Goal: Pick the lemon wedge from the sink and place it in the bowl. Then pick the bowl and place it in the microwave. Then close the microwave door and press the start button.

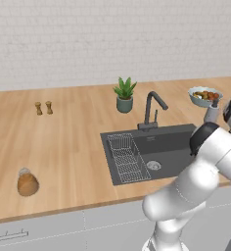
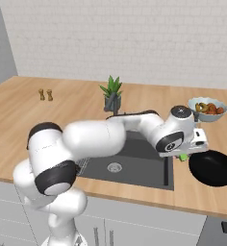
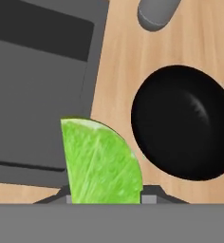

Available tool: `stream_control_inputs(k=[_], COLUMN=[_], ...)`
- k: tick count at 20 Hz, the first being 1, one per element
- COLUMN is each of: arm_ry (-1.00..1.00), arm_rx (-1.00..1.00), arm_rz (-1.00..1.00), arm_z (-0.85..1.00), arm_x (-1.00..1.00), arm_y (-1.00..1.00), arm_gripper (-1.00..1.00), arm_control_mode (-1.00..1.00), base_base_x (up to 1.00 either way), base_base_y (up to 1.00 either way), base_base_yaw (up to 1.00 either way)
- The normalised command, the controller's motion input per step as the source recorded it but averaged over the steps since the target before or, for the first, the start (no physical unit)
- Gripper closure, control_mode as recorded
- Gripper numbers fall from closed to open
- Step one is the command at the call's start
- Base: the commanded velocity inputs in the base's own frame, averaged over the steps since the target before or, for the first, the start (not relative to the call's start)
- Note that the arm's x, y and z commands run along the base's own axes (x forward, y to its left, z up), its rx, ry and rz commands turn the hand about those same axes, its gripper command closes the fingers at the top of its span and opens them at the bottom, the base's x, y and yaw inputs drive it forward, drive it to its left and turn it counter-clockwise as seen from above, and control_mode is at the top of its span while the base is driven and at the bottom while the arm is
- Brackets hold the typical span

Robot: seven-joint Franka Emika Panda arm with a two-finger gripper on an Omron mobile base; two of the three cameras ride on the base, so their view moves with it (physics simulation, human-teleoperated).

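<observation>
My gripper (image 2: 188,154) is shut on the lemon wedge (image 3: 102,163), a bright lime-green slice that shows as a small green bit (image 2: 183,157) under the hand. It hangs above the counter strip between the sink's (image 2: 134,168) right edge and the bowl (image 2: 212,168). The dark round bowl (image 3: 185,121) stands empty on the wood, just right of the wedge and slightly beyond it. In the hand view the sink (image 3: 38,95) lies to the left. The microwave and its door are out of view.
A pale fruit bowl (image 2: 208,108) and a grey cylinder (image 3: 154,14) stand behind the dark bowl. A potted plant (image 1: 125,95) and black faucet (image 1: 151,110) are behind the sink, whose wire rack (image 1: 127,158) fills its left part. Two small shakers (image 1: 44,108) and a brown jar (image 1: 27,182) sit far left.
</observation>
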Motion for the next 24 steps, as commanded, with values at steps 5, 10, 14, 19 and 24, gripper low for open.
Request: stream_control_inputs(k=[5,10,14,19,24], arm_ry=[0.0,0.0,0.0,-0.01,-0.01], arm_rx=[0.0,0.04,0.11,0.1,0.13], arm_rz=[-0.01,0.0,0.0,0.01,0.01], arm_z=[-0.24,-0.21,-0.31,0.06,0.59], arm_x=[0.0,0.14,0.31,0.06,-0.05], arm_y=[-0.62,-0.57,-0.43,-0.51,-0.49], arm_gripper=[1.0,1.0,1.0,1.0,1.0], arm_control_mode=[-1.0,-1.0,-1.0,-1.0,-1.0], base_base_x=[0.0,0.0,0.0,0.0,0.0], base_base_y=[0.0,0.0,0.0,0.0,0.0], base_base_yaw=[0.0,0.0,0.0,0.0,0.0])
